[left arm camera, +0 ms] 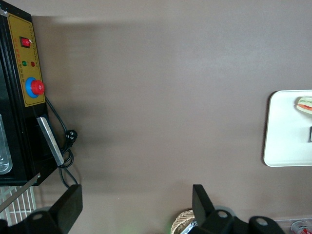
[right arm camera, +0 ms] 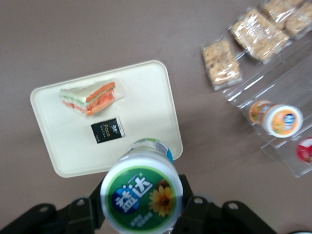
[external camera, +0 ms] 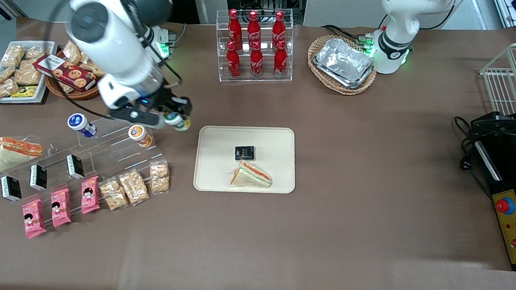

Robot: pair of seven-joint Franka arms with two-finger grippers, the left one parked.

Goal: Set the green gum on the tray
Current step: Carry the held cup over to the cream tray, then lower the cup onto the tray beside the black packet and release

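My right gripper (external camera: 176, 118) is shut on the green gum (external camera: 178, 121), a small bottle with a green-ringed white lid. It hangs in the air between the clear display steps and the cream tray (external camera: 209, 135), just off the tray's edge toward the working arm's end. In the right wrist view the gum's lid (right arm camera: 141, 196) fills the space between the fingers of the gripper (right arm camera: 141, 207), with the tray (right arm camera: 156, 92) below. On the tray lie a wrapped sandwich (external camera: 250, 175) and a small black packet (external camera: 244, 152).
Clear display steps (external camera: 105, 144) hold a blue-lidded bottle (external camera: 81, 124), an orange-lidded bottle (external camera: 140, 135), black boxes, pink packets and snack bars. A cola bottle rack (external camera: 255, 44) and a basket of foil trays (external camera: 343, 63) stand farther from the camera.
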